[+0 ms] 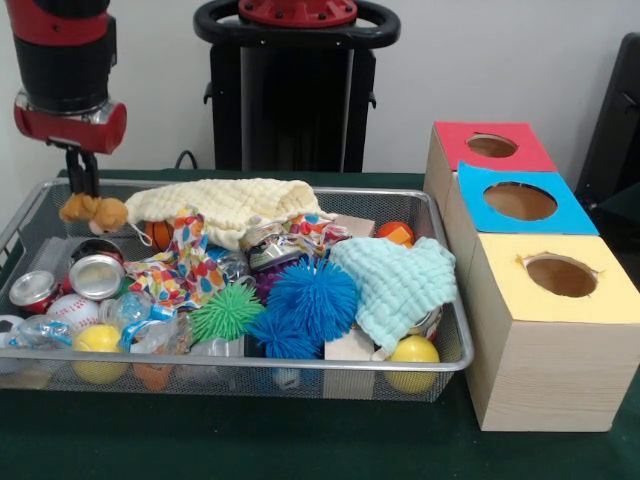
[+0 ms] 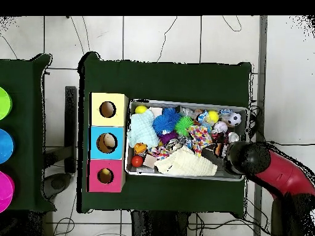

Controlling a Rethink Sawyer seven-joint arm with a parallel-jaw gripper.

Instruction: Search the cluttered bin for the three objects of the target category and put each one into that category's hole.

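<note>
Yellow-topped box [image 1: 560, 330] sits nearest; hand [image 1: 84, 190] seemingly grips orange-tan plush [image 1: 93, 211].

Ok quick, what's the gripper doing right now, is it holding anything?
Gripper: shut on the orange-tan plush toy, holding it at the far corner of the wire mesh bin.
</note>
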